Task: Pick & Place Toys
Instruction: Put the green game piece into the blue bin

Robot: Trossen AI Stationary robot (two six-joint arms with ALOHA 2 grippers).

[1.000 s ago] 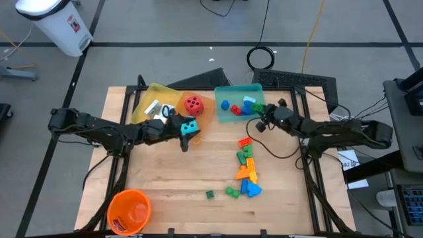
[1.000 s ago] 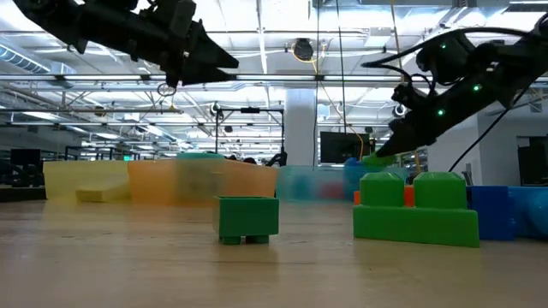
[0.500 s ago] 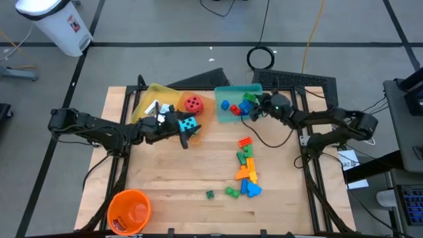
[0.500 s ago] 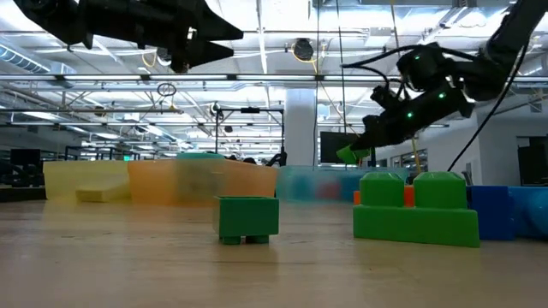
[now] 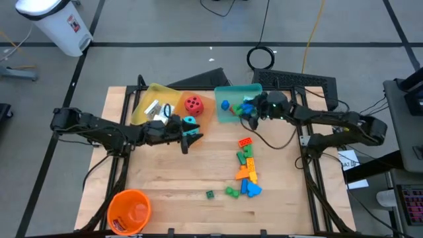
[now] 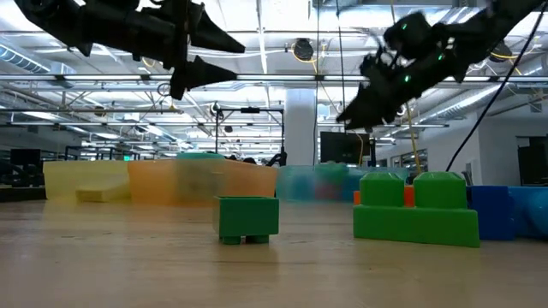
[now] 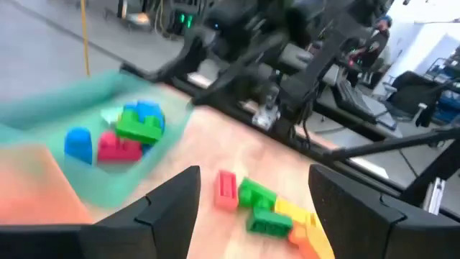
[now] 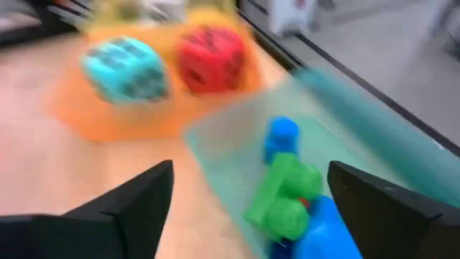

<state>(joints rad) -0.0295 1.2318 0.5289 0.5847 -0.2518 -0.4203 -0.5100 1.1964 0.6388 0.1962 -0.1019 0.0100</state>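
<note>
My right gripper (image 5: 251, 114) hangs open over the teal tray (image 5: 232, 88), fingers apart (image 8: 251, 173) with nothing between them. Below it a green brick (image 8: 287, 191) lies in the tray on top of the blue and red bricks (image 7: 118, 144). My left gripper (image 5: 192, 136) is open (image 7: 255, 173) and empty, above the table just near of the orange tray (image 5: 206, 111). A red die (image 8: 210, 59) and a cyan die (image 8: 127, 68) rest in the orange tray. White cards (image 5: 153, 107) lie in the yellow tray (image 5: 156, 90).
A row of loose bricks (image 5: 246, 165) lies right of centre on the table. Two small green bricks (image 5: 210, 194) (image 5: 232, 192) sit near the front; the low view shows them close up (image 6: 247, 217). An orange bucket (image 5: 129, 210) stands at the near left corner.
My right gripper has gone toward the table's far left, over the teal tray, and has opened. The green brick it carried has fallen into the tray onto the other bricks.
</note>
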